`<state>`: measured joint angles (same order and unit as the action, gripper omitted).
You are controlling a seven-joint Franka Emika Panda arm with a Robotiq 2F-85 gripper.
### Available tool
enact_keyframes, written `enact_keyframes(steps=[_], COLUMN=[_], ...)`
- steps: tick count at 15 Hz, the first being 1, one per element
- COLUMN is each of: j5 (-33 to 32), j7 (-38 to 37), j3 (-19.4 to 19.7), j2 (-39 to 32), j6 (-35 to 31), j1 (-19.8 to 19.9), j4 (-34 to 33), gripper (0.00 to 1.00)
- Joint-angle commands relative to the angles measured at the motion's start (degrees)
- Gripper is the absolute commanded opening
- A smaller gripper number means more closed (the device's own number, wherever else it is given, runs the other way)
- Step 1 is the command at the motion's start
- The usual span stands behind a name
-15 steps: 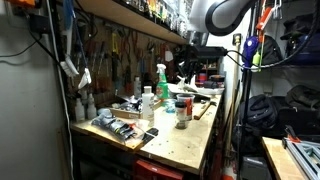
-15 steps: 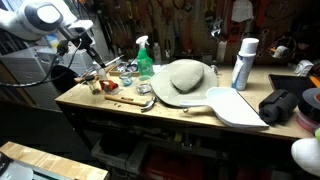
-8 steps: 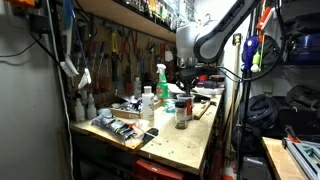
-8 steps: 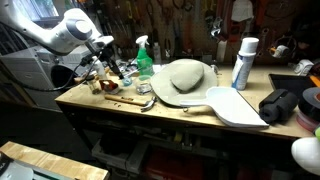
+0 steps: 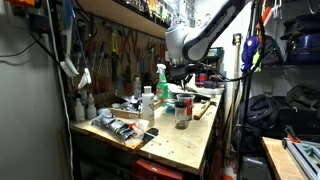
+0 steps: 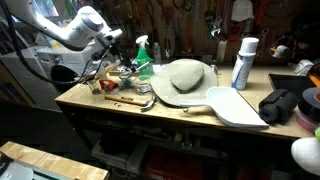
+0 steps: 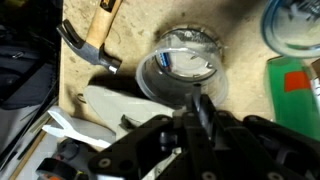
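My gripper hangs above the cluttered end of a wooden workbench. Its dark fingers look pressed together, most likely with something thin between them. Right below the fingertips in the wrist view stands a clear glass jar, seen from above. A hammer with a wooden handle lies to the jar's left, and a green spray bottle is at the right edge. In both exterior views the gripper hovers next to the green spray bottle, above small jars.
A grey domed hat-like object, a white paddle-shaped board and a white spray can sit further along the bench. Tools hang on the wall behind. Bottles and a tool box crowd the bench's near end. A blue-rimmed tub lies beside the jar.
The arm has swung in from beyond the bench end and come down over the jars beside the green spray bottle. The objects on the bench have not moved.
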<state>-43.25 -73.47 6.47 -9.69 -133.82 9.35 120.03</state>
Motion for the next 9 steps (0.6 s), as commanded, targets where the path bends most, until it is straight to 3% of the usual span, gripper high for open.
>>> enact_keyframes(steps=[1,3,4,5,9], j5=[-3.1,-2.1,-2.2,-2.2,-3.4], j7=[-4.7,-5.5,-7.0,-8.3,-12.6], j3=[2.3,2.5,2.7,2.9,3.8], j2=[-3.9,-5.6,-6.6,-7.6,-10.1], j6=[5.9,7.0,6.9,6.6,6.7], j1=[-2.9,-3.4,-3.7,-3.9,-5.2], j4=[-3.8,-4.8,-5.5,-6.1,-7.9], gripper=[0.03,0.03,0.24,0.36,0.65])
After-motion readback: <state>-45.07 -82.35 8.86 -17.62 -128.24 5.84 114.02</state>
